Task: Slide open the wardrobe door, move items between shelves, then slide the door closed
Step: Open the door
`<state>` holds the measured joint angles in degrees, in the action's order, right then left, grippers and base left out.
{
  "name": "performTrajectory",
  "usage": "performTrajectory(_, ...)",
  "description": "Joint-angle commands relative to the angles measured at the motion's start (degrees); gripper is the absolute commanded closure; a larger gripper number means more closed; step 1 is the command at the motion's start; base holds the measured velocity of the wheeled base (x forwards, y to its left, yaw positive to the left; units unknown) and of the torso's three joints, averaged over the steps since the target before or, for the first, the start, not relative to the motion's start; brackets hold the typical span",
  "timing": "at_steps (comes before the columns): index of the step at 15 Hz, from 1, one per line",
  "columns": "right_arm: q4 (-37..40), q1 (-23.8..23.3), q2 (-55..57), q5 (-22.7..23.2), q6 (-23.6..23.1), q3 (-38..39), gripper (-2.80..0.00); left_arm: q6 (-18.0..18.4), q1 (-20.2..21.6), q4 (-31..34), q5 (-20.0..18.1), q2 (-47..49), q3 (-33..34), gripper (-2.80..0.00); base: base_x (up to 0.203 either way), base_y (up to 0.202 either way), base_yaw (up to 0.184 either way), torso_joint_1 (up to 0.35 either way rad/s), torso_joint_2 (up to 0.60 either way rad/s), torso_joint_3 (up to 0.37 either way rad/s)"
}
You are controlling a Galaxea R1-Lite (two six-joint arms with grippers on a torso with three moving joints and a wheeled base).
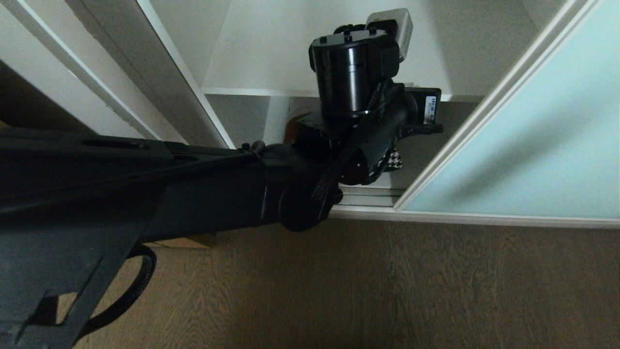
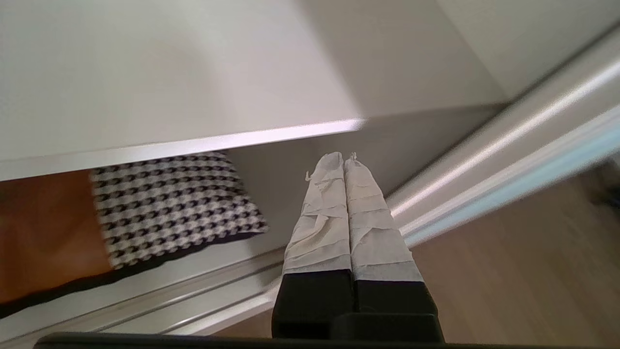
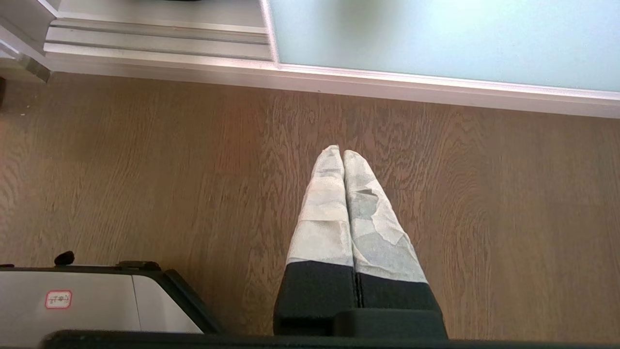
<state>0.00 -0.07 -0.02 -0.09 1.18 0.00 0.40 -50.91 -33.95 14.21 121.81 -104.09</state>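
The sliding wardrobe door [image 1: 533, 145], frosted pale aqua glass in a silver-white frame, stands slid to the right, leaving the compartment open. My left arm [image 1: 348, 87] reaches into the opening below a white shelf [image 1: 242, 91]. The left gripper [image 2: 344, 157] is shut and empty, its taped fingers pointing under the shelf edge [image 2: 193, 144]. Beside it, apart from the fingers, lies a cushion on the lowest board: part houndstooth, part rust-brown, with a black edge. The right gripper [image 3: 343, 152] hangs shut and empty over the wood floor.
The door's bottom track [image 2: 145, 300] runs along the front of the wardrobe. The door frame [image 2: 508, 160] stands close on one side of the left gripper. Wood floor [image 1: 387, 291] lies before the wardrobe. My own base [image 3: 87, 300] shows beside the right gripper.
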Motion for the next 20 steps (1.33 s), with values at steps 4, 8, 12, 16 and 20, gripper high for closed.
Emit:
performTrajectory(4,0.00,0.06,0.02,0.00,0.05,0.09,0.00,0.28,-0.16,-0.92,1.41,-9.60,8.44,0.00,0.000,0.000,0.000,0.000,0.00,0.000)
performTrajectory(8,0.00,-0.01,0.02,0.00,-0.04,0.09,0.00,1.30,2.98,-0.76,4.79,-19.32,16.75,0.00,0.000,0.000,0.000,0.000,0.00,0.000)
performTrajectory(12,0.00,0.07,0.02,0.00,-0.03,0.08,0.00,4.63,9.51,-0.74,8.01,-32.53,29.05,0.00,0.000,0.000,0.000,0.000,0.00,0.000)
performTrajectory(16,0.00,0.06,0.02,0.00,0.05,0.08,0.00,6.26,19.30,-0.70,9.29,-48.67,45.47,0.00,0.000,0.000,0.000,0.000,0.00,0.000)
performTrajectory(20,0.00,-0.01,0.02,0.00,0.05,0.09,0.00,5.91,31.31,-0.76,9.25,-63.46,61.23,0.00,0.000,0.000,0.000,0.000,0.00,0.000)
